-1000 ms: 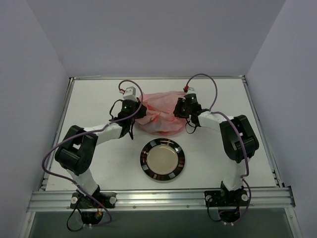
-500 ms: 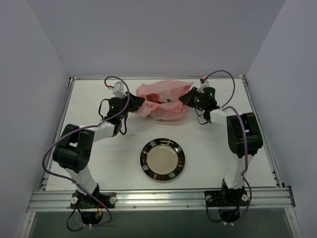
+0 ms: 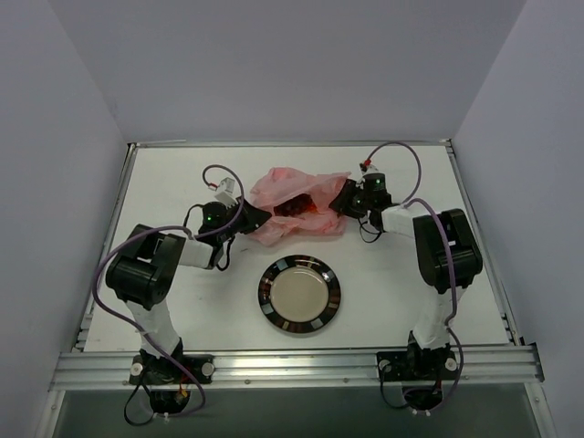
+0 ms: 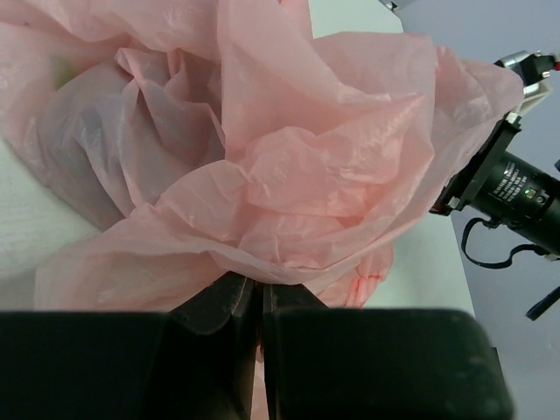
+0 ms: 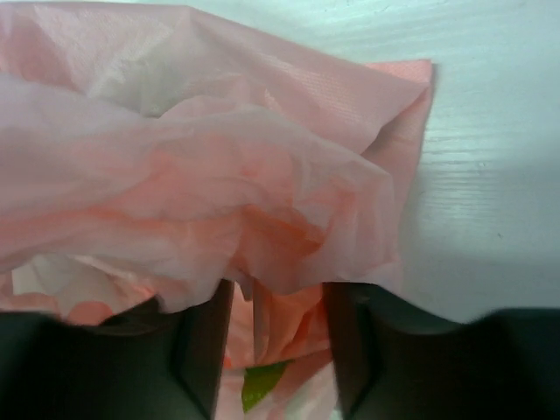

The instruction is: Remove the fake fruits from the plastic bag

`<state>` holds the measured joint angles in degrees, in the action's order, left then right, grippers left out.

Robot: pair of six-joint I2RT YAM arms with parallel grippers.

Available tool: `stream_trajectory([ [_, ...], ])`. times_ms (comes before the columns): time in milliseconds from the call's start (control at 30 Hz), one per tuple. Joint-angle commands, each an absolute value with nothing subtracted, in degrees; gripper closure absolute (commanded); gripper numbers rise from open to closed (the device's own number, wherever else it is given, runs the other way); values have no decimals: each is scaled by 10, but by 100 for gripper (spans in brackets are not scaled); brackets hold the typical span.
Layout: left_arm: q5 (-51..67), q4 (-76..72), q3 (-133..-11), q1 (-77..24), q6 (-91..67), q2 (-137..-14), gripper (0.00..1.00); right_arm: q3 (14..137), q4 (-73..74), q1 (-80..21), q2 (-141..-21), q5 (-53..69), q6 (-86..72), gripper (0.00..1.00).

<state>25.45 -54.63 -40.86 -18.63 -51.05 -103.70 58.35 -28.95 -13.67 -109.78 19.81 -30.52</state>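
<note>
The pink plastic bag (image 3: 283,182) lies crumpled at the back middle of the table, between my two grippers. Dark red fake fruits (image 3: 294,208) show in its open mouth. My left gripper (image 3: 258,219) is at the bag's left end; in the left wrist view it (image 4: 259,297) is shut on a fold of the bag (image 4: 306,157). My right gripper (image 3: 339,201) is at the bag's right end. In the right wrist view its jaws (image 5: 276,324) stand apart, with loose bag film (image 5: 219,157) bunched between them and a green leaf (image 5: 262,385) showing below.
A round dark-rimmed plate (image 3: 299,262) sits on the white table in front of the bag, nearer the arm bases. The right arm's wrist (image 4: 516,188) shows beyond the bag in the left wrist view. Bare white table (image 5: 490,131) lies to the right of the bag.
Both grippers have come down and a little nearer with the bag. The bag now sags lower between them, and its mouth shows the dark red fruits more plainly.
</note>
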Motion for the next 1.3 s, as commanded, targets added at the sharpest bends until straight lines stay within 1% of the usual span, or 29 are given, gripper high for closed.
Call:
stream_trajectory([
  [0, 256, -563, -411, -185, -484, -986, 98, 584, -253, -151, -1018, 150, -269, 57],
  [33, 252, -558, -413, -185, -482, -980, 98, 582, -246, -155, -1000, 142, -264, 40],
  [100, 237, -541, -416, -191, -476, -962, 98, 579, -217, -165, -950, 128, -250, 25],
  [200, 204, -514, -414, -203, -470, -939, 97, 563, -196, -175, -888, 116, -238, 17],
  [300, 169, -495, -408, -222, -456, -919, 98, 538, -185, -178, -831, 103, -236, 12],
  [467, 142, -476, -405, -236, -442, -910, 98, 515, -169, -192, -752, 70, -221, 11],
  [500, 138, -476, -405, -238, -439, -913, 98, 513, -164, -192, -745, 66, -215, 7],
  [567, 136, -481, -403, -239, -439, -918, 98, 513, -154, -192, -727, 55, -207, 5],
  [600, 135, -483, -402, -240, -440, -920, 98, 512, -153, -192, -722, 54, -200, 0],
  [733, 124, -485, -399, -245, -438, -926, 98, 524, -140, -193, -706, 76, -185, 0],
  [767, 126, -489, -401, -245, -438, -929, 98, 526, -138, -195, -694, 83, -185, 5],
  [800, 126, -490, -400, -245, -437, -931, 98, 526, -141, -199, -689, 97, -184, 20],
  [833, 126, -490, -398, -245, -436, -930, 98, 527, -142, -207, -685, 102, -180, 29],
  [867, 125, -490, -398, -245, -434, -930, 98, 535, -144, -229, -683, 102, -180, 44],
  [900, 126, -490, -397, -245, -432, -930, 98, 540, -144, -245, -686, 102, -180, 67],
  [933, 126, -490, -396, -245, -429, -929, 98, 545, -148, -261, -691, 104, -183, 72],
  [967, 125, -489, -396, -246, -426, -929, 98, 548, -168, -296, -706, 103, -185, 84],
  [1000, 126, -490, -393, -245, -426, -929, 98, 545, -184, -310, -717, 98, -189, 89],
  [1067, 126, -489, -391, -246, -421, -929, 98, 552, -221, -341, -763, 69, -207, 96],
  [1100, 127, -487, -389, -246, -419, -929, 98, 555, -232, -346, -783, 58, -215, 97],
  [1167, 126, -486, -386, -247, -412, -930, 98, 563, -270, -352, -842, 30, -240, 98],
  [1233, 126, -486, -382, -247, -409, -932, 98, 573, -301, -362, -882, 10, -249, 97],
  [1267, 125, -487, -381, -248, -407, -932, 98, 577, -320, -364, -920, -22, -256, 96],
])
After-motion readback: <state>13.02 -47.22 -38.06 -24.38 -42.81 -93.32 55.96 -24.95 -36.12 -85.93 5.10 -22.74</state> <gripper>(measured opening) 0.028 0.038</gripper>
